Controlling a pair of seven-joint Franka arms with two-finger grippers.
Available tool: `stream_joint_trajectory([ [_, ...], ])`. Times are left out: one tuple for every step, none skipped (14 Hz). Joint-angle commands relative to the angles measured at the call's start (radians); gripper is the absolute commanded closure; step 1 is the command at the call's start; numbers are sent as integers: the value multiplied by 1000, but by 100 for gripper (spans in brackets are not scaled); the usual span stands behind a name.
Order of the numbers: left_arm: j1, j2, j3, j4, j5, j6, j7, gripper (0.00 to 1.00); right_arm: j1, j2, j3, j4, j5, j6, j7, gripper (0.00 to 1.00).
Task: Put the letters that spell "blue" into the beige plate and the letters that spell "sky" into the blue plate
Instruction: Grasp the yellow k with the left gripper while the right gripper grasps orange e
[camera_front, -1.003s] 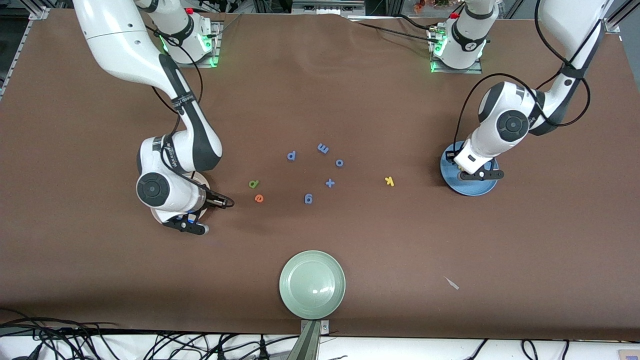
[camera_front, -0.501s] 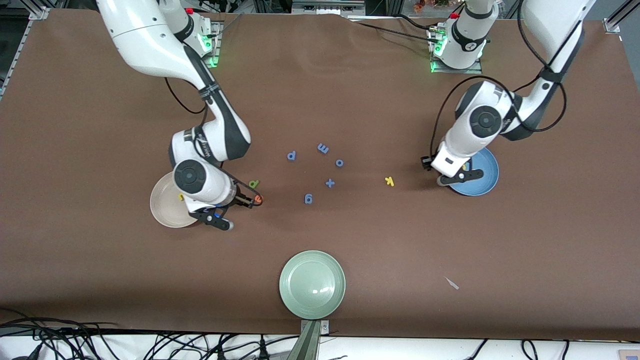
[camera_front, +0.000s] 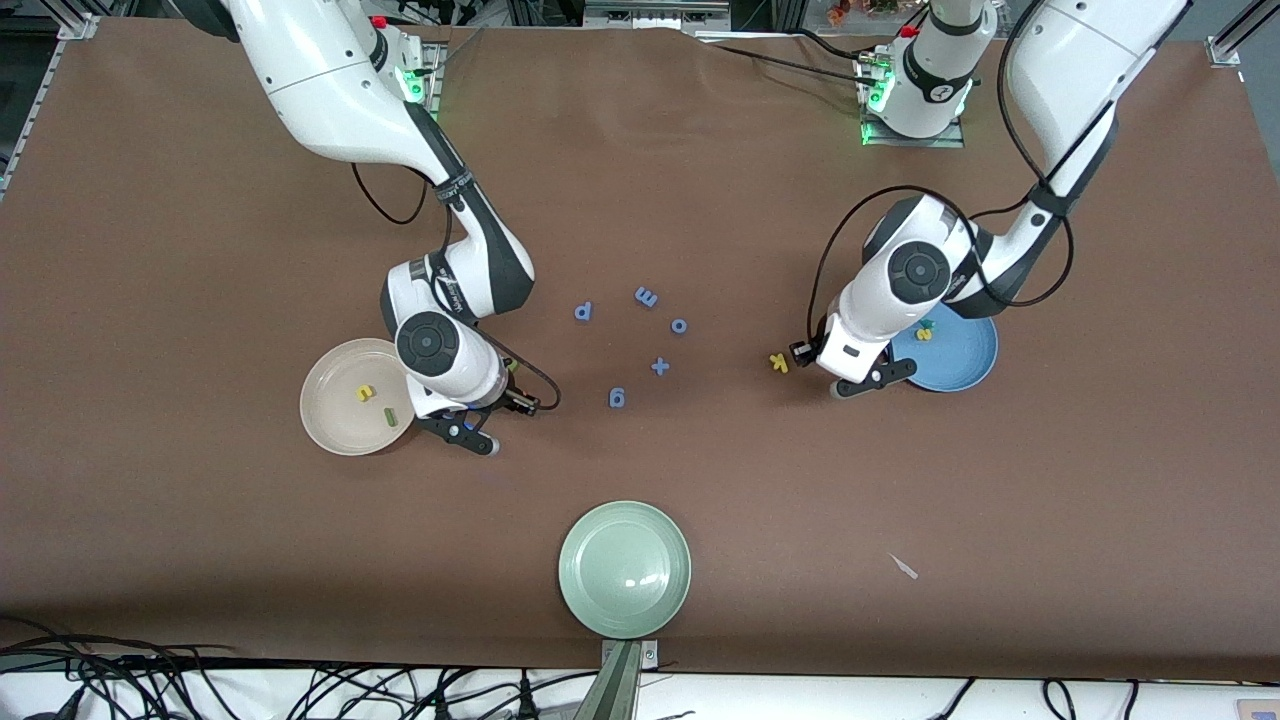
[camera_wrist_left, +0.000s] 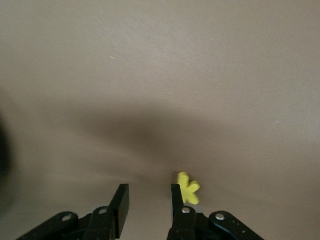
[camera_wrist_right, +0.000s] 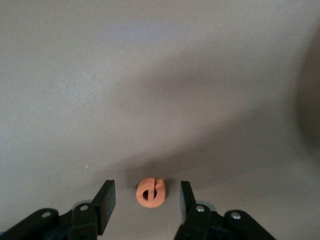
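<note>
You have three plates: one beige plate (camera_front: 335, 420), one blue plate (camera_front: 965, 352) and one green plate (camera_front: 625, 570). Blue foam pieces come to five: four letters, the p (camera_front: 583, 312), the m (camera_front: 646, 297), the o (camera_front: 679, 325) and the g (camera_front: 617, 398), plus one plus sign (camera_front: 660, 366). Yellow pieces come to three: the k (camera_front: 778, 362), one on beige (camera_front: 366, 394) and one on blue (camera_front: 925, 334). Add one green bar (camera_front: 390, 417), one teal letter (camera_front: 929, 324) and one orange e (camera_wrist_right: 151, 191). You also have one white scrap (camera_front: 905, 567) and two arms, the right arm (camera_front: 470, 240) and the left arm (camera_front: 1040, 200).
</note>
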Motion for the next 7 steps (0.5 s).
stream_joint_trajectory([
  [-70, 57, 18, 68, 42, -1, -123, 59, 18, 13, -3, 1, 9, 18, 26, 39],
  [-74, 57, 19, 69, 44, -1, -131, 59, 20, 16, -3, -5, 8, 31, 26, 39],
  [-74, 57, 18, 68, 56, -2, -134, 59, 20, 17, -3, -19, 6, 42, 26, 39],
  [-82, 62, 19, 69, 67, -1, -154, 59, 20, 17, -4, -23, 0, 45, 23, 39],
  [-87, 79, 22, 86, 83, -2, -177, 59, 18, 17, -6, -25, -1, 45, 18, 39],
  [-93, 95, 28, 107, 112, -4, -192, 59, 15, 16, -6, -25, -4, 44, 14, 39],
  [-97, 106, 33, 111, 145, -5, -196, 59, 15, 16, -6, -27, -4, 42, 14, 39],
])
